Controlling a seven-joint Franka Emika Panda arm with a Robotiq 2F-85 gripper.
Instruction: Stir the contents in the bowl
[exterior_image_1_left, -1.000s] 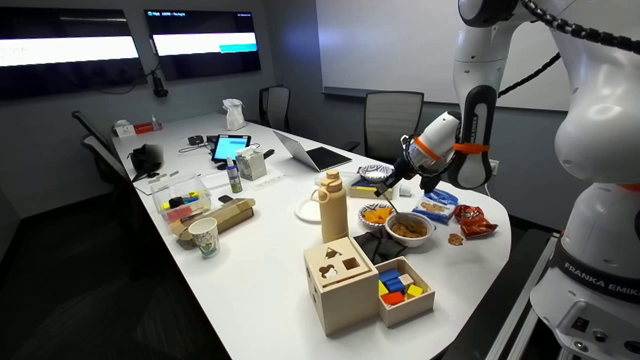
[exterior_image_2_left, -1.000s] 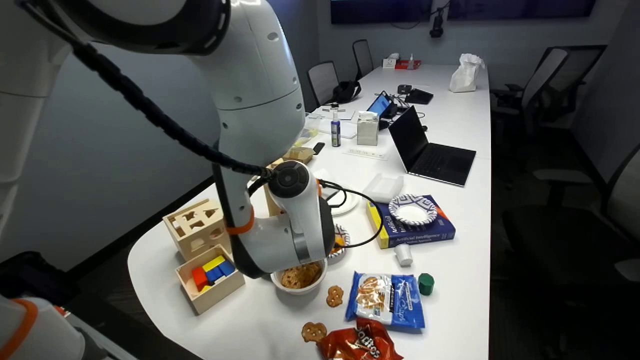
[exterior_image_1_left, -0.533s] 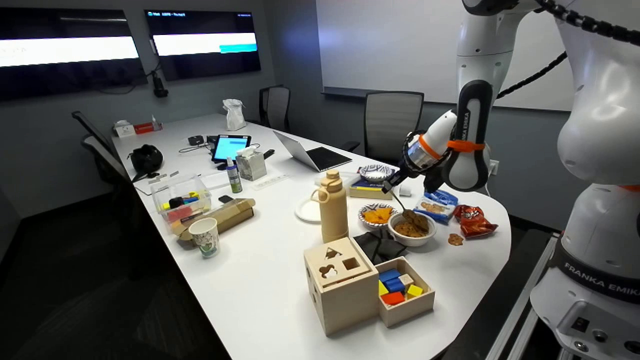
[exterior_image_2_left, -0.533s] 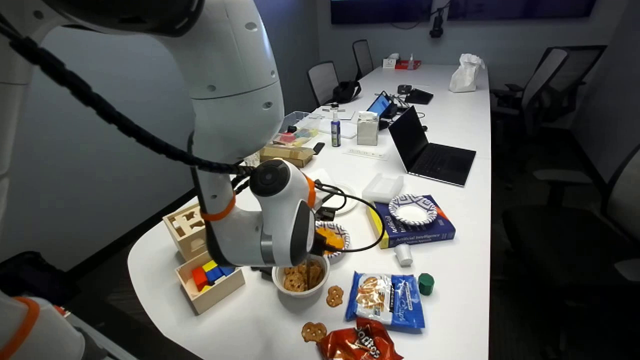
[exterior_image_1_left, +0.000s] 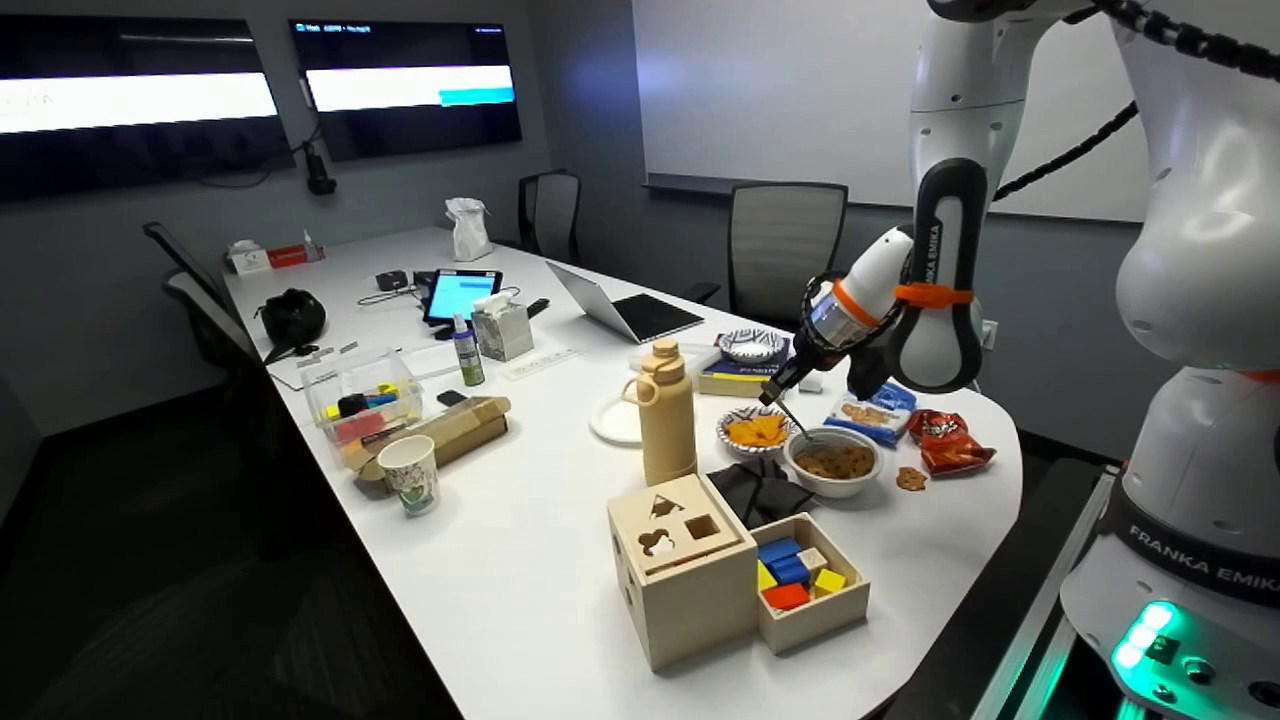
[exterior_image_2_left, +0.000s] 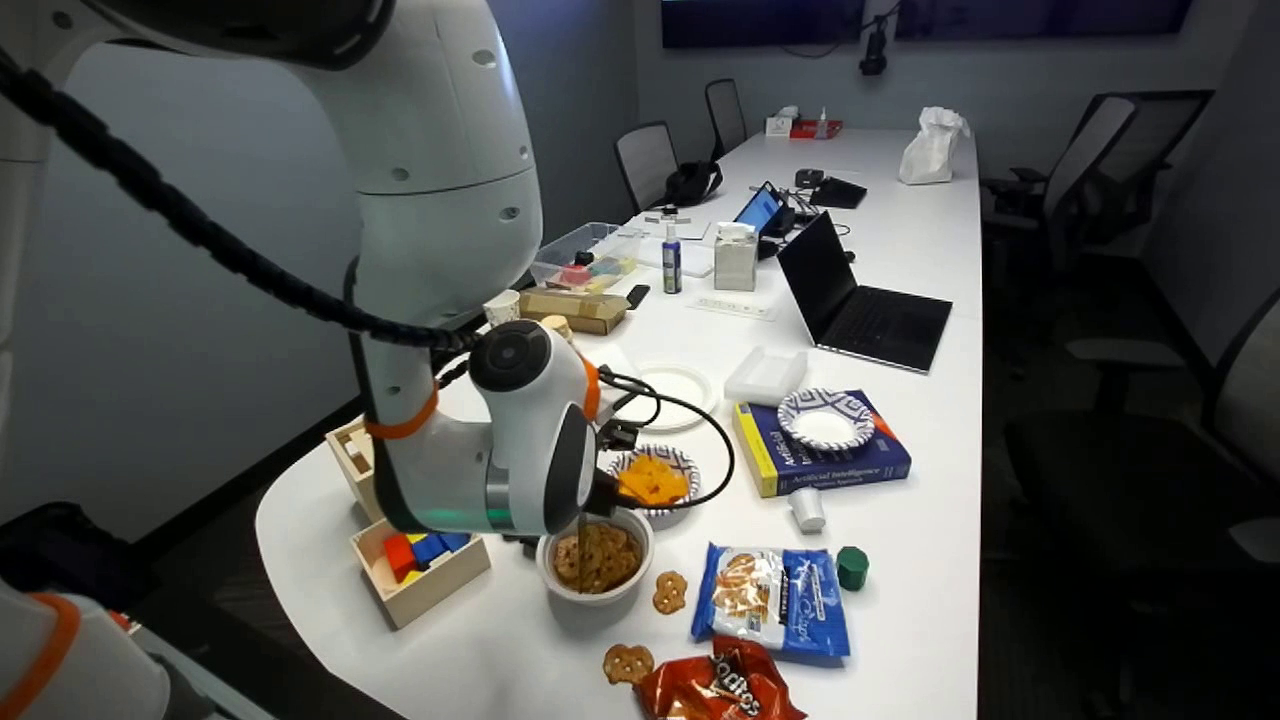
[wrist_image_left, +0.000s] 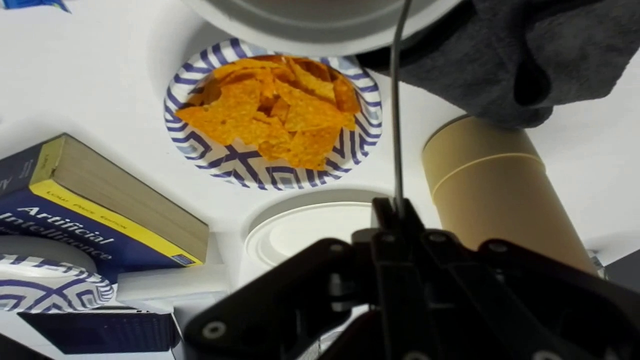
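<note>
In an exterior view the arm (exterior_image_1_left: 968, 110) drops from the upper right, its lower link hanging nearly straight to a rounded wrist (exterior_image_1_left: 938, 355) low over the counter (exterior_image_1_left: 560, 560). From there the last section, ringed by an orange band (exterior_image_1_left: 855, 303), slopes down to the left, so the hand (wrist_image_left: 396, 209) is tilted. It hangs to one side of the bowl (exterior_image_1_left: 838, 489), higher than the rim.

The fingers are pinched together on a thin utensil (wrist_image_left: 395, 110); in the wrist view it runs up from their tips, nearly straight, and passes over the rim. In an exterior view it slants down to the right into the bowl; how deep its lower end sits in the brown contents (exterior_image_1_left: 838, 462) cannot be made out.

The bowl stands on the counter. A patterned plate (wrist_image_left: 240, 172) of chips (wrist_image_left: 270, 110) is just beside it, on the hand's side; I cannot tell whether the two touch. A dark cloth (wrist_image_left: 500, 75) lies near, with a bottle (wrist_image_left: 505, 200) past it.

In an exterior view a black hose (exterior_image_2_left: 210, 240) follows the arm down to the wrist, which hides much of the hand; the utensil shows below as a nearly upright line against the contents. Green lights (exterior_image_1_left: 1145, 635) glow on the base (exterior_image_1_left: 1120, 582).
</note>
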